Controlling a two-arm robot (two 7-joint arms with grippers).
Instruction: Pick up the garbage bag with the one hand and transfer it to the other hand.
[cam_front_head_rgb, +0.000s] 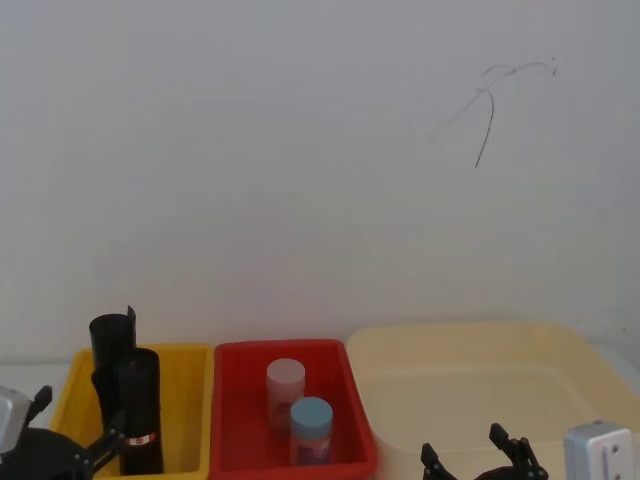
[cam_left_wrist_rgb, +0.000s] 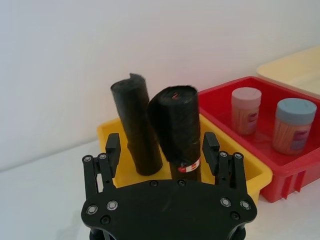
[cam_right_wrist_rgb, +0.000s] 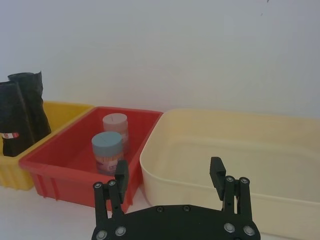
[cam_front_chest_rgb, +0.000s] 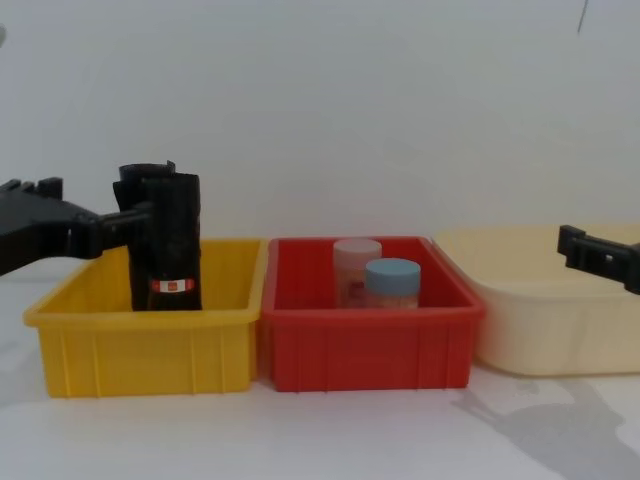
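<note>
The garbage bag (cam_front_head_rgb: 140, 415) is the thick black roll with a red-and-white band. It stands upright in the yellow bin (cam_front_head_rgb: 185, 400), also seen as the garbage bag (cam_left_wrist_rgb: 179, 125) (cam_front_chest_rgb: 172, 245) (cam_right_wrist_rgb: 11, 125). My left gripper (cam_left_wrist_rgb: 161, 149) is open just in front of it at about mid-height, its fingers (cam_left_wrist_rgb: 112, 149) spread wider than the roll. From the side, the left gripper (cam_front_chest_rgb: 80, 205) (cam_front_head_rgb: 78, 415) reaches in from the left, one fingertip against the roll's side. My right gripper (cam_right_wrist_rgb: 169, 174) (cam_front_head_rgb: 465, 448) (cam_front_chest_rgb: 585, 250) hangs open by the cream tub.
A slimmer plain black roll (cam_left_wrist_rgb: 135, 125) stands right behind the bag in the same bin. The red bin (cam_front_chest_rgb: 370, 320) in the middle holds a pink-lidded jar (cam_front_chest_rgb: 355, 265) and a blue-lidded jar (cam_front_chest_rgb: 392, 285). A cream tub (cam_front_chest_rgb: 545, 320) sits on the right. A white wall lies behind.
</note>
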